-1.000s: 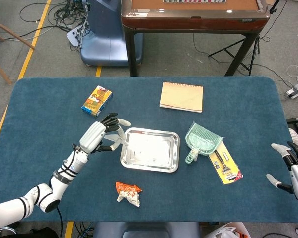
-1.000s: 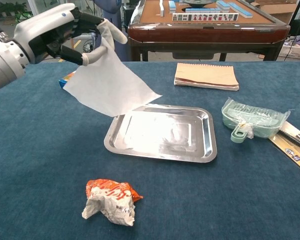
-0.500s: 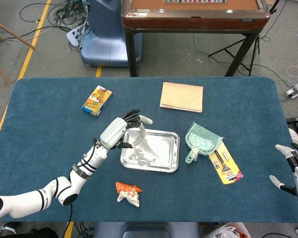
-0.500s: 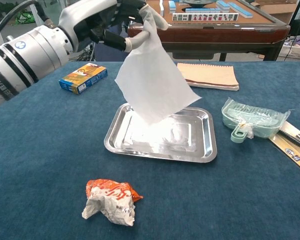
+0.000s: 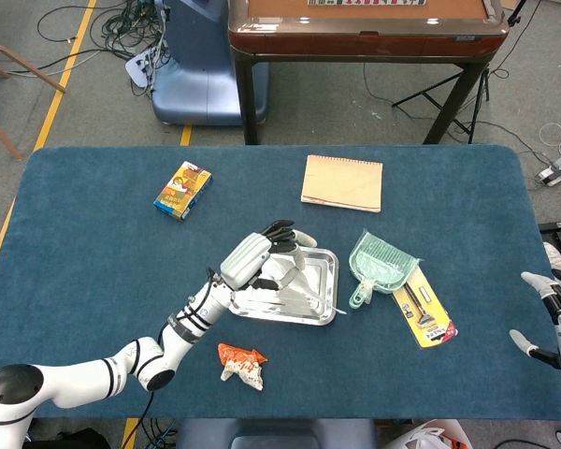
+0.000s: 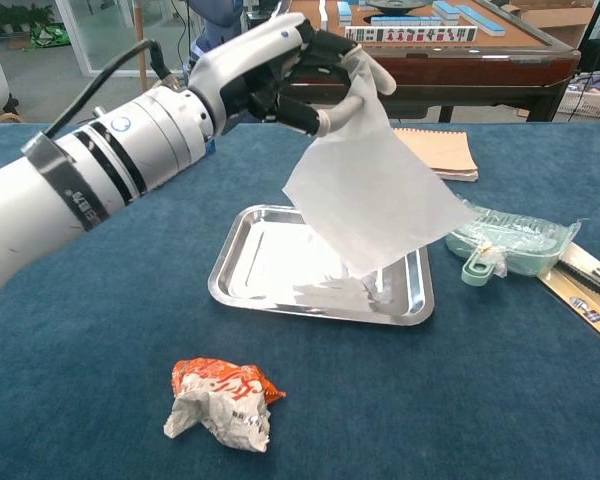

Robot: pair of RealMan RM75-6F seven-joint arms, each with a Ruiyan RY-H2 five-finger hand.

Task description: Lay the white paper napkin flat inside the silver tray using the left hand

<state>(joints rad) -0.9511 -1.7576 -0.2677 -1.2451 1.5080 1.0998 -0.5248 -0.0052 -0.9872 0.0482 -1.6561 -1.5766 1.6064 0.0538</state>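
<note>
The left hand (image 6: 300,70) pinches the white paper napkin (image 6: 375,195) by its top corner above the silver tray (image 6: 242,272), its lower edge hanging above the tray floor. Next: lower and release flat.

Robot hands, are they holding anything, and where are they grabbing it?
The left hand pinches the white paper napkin by its top corner, so it hangs over the silver tray. The right hand holds nothing.

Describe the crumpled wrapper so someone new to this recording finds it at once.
Start at the silver tray in the middle of the blue table. The crumpled wrapper lies apart from the tray, nearer the table's front edge and a little to its left. It is the only wadded item, orange on top and white beneath.
</note>
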